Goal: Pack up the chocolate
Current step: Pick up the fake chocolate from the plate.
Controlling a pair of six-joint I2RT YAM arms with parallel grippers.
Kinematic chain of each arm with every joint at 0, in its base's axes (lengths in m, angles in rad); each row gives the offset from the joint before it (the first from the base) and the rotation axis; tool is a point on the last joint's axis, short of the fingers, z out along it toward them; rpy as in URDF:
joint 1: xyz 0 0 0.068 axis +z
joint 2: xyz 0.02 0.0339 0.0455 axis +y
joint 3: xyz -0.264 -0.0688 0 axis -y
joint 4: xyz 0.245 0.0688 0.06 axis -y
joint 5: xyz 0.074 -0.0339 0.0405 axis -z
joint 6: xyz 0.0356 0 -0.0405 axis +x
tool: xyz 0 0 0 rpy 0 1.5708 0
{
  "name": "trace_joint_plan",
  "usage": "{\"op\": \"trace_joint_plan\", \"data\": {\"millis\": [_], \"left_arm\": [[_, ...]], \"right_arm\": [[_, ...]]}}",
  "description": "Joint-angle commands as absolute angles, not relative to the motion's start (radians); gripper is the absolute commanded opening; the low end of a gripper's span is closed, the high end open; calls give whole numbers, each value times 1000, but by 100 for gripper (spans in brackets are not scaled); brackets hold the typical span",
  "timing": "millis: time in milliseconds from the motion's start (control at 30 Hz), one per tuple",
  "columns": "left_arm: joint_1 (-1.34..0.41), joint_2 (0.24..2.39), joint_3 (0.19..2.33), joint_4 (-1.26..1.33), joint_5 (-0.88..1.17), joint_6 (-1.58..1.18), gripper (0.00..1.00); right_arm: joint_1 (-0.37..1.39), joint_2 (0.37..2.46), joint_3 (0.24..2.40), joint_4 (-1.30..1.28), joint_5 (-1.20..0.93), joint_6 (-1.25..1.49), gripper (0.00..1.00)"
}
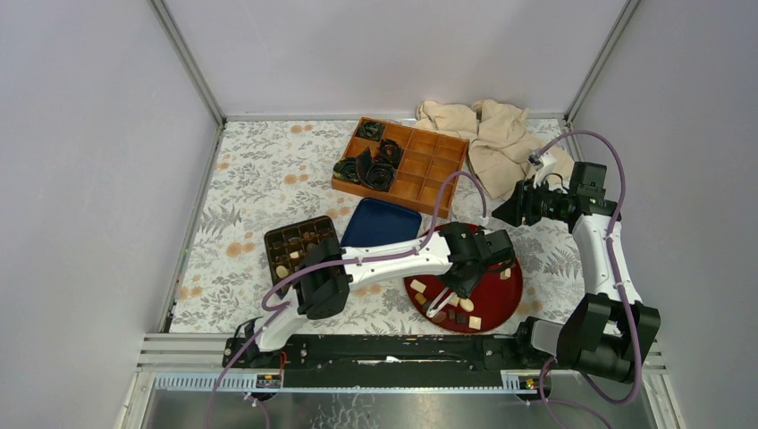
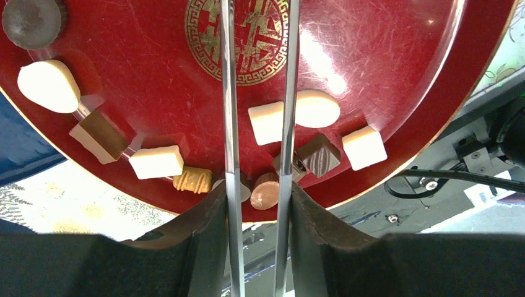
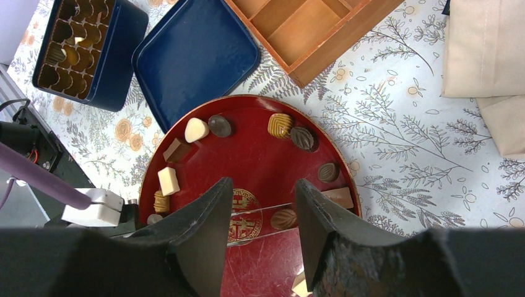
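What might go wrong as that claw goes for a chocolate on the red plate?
1. The round brown chocolate between the left claw's fingers lies right at the red plate's rim; a slipped pinch might flick it off onto the table.
2. A cream square and a dark square crowd one finger, so closing may shove them or catch two.

The left pincer [image 1: 458, 294] points down, fingers slightly parted; the right pincer [image 3: 259, 213] hangs raised, fingers apart.
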State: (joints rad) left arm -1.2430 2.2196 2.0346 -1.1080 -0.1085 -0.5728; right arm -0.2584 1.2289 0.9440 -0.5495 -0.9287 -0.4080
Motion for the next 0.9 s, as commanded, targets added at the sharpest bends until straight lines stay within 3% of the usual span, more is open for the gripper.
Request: {"op": "trace_joint_plan", "data": {"millis": [0,467,600,867], "left_arm": [[-1244,2237,2076,-1125,-144,-570,40],[-1248,2051,1902,-953,-162,-560,6],[-1247,1987,1811,-900,-154,-571,0],[-1246,1847,1636,-821,-158,-616,0]], "right_arm": [[-265,1232,951,-564,-949,-423,49],[-265,1229,950,-561,-948,-423,49],[-265,1230,950,-562,-949,-423,49],[-265,1230,950,-561,-949,-423,49]]}}
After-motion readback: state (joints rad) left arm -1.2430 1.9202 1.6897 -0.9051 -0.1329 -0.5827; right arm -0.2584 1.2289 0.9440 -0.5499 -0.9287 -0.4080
